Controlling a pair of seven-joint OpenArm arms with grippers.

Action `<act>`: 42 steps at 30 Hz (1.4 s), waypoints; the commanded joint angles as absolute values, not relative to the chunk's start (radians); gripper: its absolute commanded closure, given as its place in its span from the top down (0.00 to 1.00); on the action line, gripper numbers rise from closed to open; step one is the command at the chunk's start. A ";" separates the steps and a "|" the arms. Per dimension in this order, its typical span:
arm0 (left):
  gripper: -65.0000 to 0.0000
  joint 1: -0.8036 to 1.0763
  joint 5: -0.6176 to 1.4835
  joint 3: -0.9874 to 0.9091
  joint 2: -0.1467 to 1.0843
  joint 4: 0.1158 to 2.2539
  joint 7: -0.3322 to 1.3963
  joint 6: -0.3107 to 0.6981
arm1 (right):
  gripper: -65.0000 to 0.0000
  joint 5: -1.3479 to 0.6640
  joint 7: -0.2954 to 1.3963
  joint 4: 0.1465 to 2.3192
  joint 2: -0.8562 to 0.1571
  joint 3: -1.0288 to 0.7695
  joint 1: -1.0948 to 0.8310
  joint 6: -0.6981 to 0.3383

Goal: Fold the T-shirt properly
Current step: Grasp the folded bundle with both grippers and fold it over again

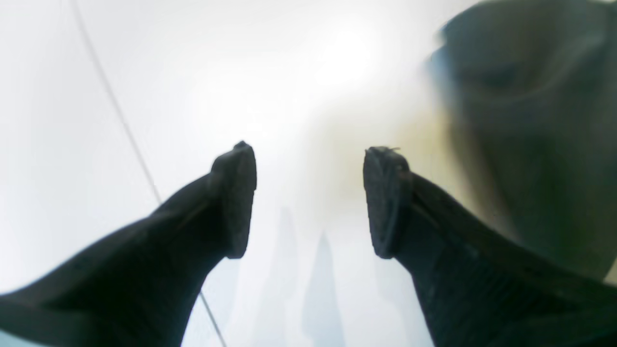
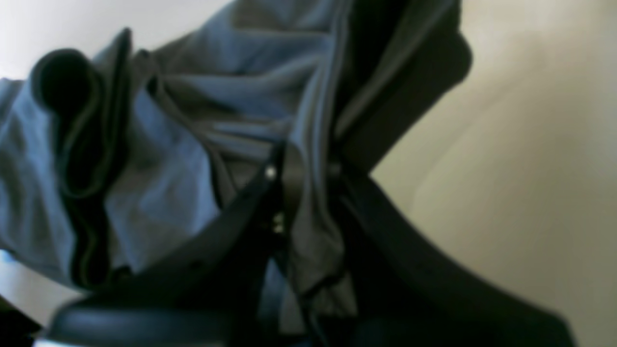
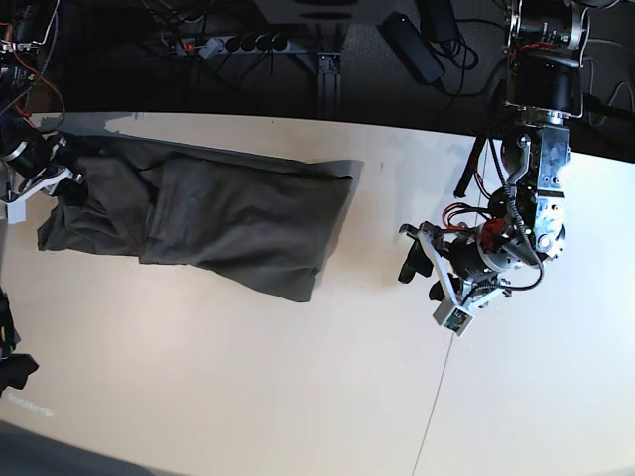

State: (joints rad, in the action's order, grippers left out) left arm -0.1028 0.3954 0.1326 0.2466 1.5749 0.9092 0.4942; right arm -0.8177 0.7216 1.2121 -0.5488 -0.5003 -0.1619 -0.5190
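The dark olive-grey T-shirt (image 3: pixel 238 218) lies partly folded and wrinkled across the table's far left part. My right gripper (image 3: pixel 62 181) is at the shirt's left end, shut on a bunched fold. The right wrist view shows the cloth (image 2: pixel 193 120) pinched between the jaws of that gripper (image 2: pixel 301 193). My left gripper (image 3: pixel 421 278) hovers over bare table to the right of the shirt, open and empty. In the left wrist view, the left gripper (image 1: pixel 308 202) has its fingers (image 1: pixel 236 197) spread wide. The shirt (image 1: pixel 530 120) is a blur at that view's upper right.
The white table (image 3: pixel 298 377) has a thin seam (image 3: pixel 437 397) running down its right part. A power strip (image 3: pixel 238 43) and cables lie in the dark behind the far edge. A black object (image 3: pixel 12 367) sits at the table's lower left edge.
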 commanded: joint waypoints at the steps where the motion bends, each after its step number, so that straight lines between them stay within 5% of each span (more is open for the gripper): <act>1: 0.58 -0.103 0.416 0.131 0.250 1.594 0.894 0.504 | 0.00 -0.813 0.708 1.221 -0.602 -0.516 -0.141 -0.591; 8: 0.58 0.007 0.437 0.167 0.249 1.557 0.805 0.521 | 0.00 -0.910 0.820 1.240 -0.682 -0.516 -0.005 -0.591; 15: 0.58 0.015 0.314 0.397 0.225 1.472 0.699 0.516 | 0.00 -0.947 0.848 1.367 -0.677 -0.413 0.063 -0.591; 25: 0.58 0.014 0.212 0.447 0.047 1.324 0.683 0.498 | 0.00 -0.825 0.834 1.683 -0.567 -0.082 0.058 -0.590; 42: 0.58 0.013 0.212 0.445 0.031 1.311 0.654 0.498 | 0.00 -0.594 0.815 1.766 -0.501 0.263 0.058 -0.591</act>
